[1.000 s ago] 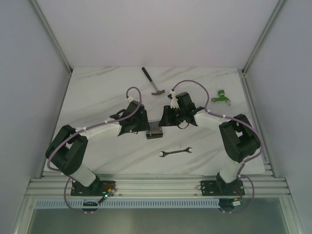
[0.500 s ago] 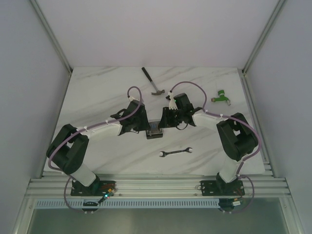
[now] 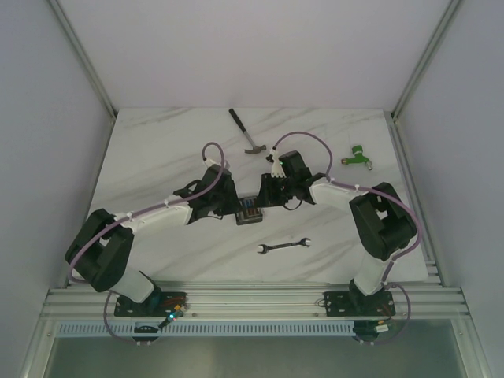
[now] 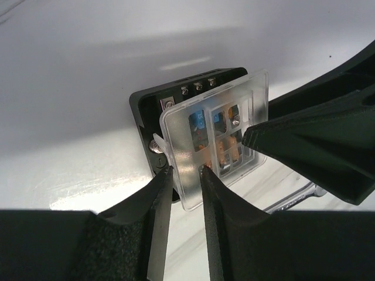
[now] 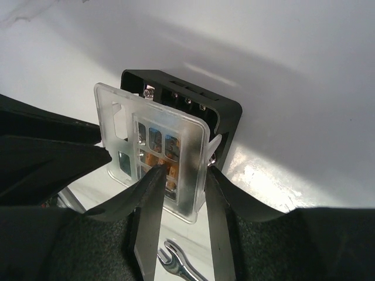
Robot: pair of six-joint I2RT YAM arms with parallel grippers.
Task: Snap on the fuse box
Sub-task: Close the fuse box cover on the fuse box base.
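- White walls and metal posts enclose a white marbled table.
- Left gripper: jaws narrow, pinching the clear lid.
- Fuse box sits mid-table, lid tilted over it.
- Hammer near the far edge; wrench toward the near edge.
- Right gripper: jaws narrow, pinching the lid's opposite side.
- Green tool near the far-right corner.

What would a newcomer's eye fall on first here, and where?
At the centre of the table, the left gripper and the right gripper each pinch an opposite edge of the clear cover, held tilted over the black fuse box. A wrench lies nearer the arms, a hammer farther back.
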